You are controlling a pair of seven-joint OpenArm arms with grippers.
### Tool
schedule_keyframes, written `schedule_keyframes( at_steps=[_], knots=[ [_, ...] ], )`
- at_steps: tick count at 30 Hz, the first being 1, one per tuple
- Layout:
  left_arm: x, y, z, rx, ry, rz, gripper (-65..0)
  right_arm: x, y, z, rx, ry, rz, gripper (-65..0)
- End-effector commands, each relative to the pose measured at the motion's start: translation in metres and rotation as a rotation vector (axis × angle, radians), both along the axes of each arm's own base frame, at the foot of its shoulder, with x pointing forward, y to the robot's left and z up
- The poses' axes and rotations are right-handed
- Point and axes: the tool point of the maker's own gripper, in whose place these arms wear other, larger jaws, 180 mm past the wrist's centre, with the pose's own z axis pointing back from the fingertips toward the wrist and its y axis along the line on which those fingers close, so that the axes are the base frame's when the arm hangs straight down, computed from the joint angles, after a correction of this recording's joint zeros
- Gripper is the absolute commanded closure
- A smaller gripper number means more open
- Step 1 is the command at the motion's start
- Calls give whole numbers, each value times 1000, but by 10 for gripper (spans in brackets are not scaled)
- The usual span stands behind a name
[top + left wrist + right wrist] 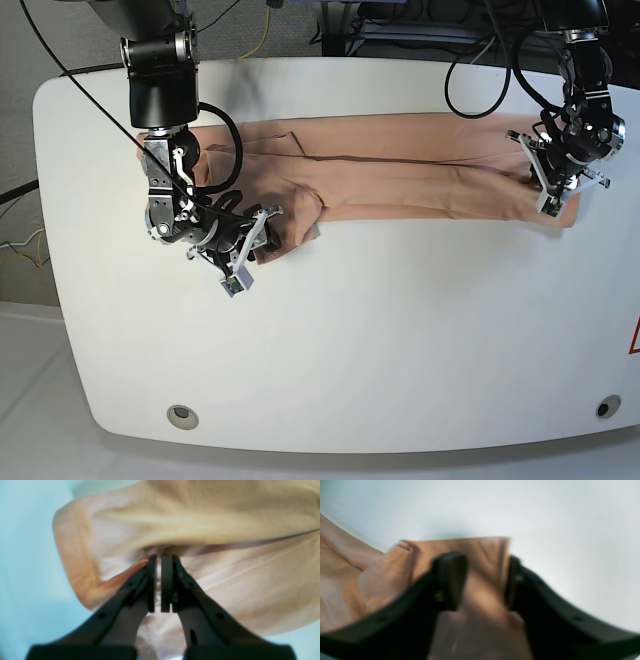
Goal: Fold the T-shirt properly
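Note:
The peach T-shirt [420,170] lies stretched in a long band across the far half of the white table. My left gripper [553,200] is at its right end. In the left wrist view the left gripper [158,557] is shut on a fold of the T-shirt [225,517], its jaws almost touching. My right gripper [268,225] is at the band's lower left corner. In the blurred right wrist view the right gripper [482,557] has its fingers apart, with a flap of the T-shirt [340,580] between them. The neck tag is hidden.
The white table [350,340] has rounded corners and two round holes near its front edge [181,414] [600,407]. Black cables [480,70] hang behind the back edge. Both arms reach in over the back edge.

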Motion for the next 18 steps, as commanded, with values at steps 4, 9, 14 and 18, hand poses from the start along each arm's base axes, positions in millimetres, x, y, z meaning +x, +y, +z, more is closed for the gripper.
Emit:
schedule_keyframes(
  at_steps=[4, 9, 14, 18],
  knots=[
    [8, 4, 11, 12, -38, -3, -22, 3, -2, 3, -21, 6, 8, -8],
    [8, 4, 11, 12, -38, -3, -22, 7, -2, 6, -21, -4, 8, 0],
    [8, 4, 11, 12, -38, -3, -22, 8, -3, 8, -22, -7, 8, 0],
    [8, 4, 11, 12, -38, -3, -22, 12, -3, 11, -23, -15, 9, 0]
  ],
)
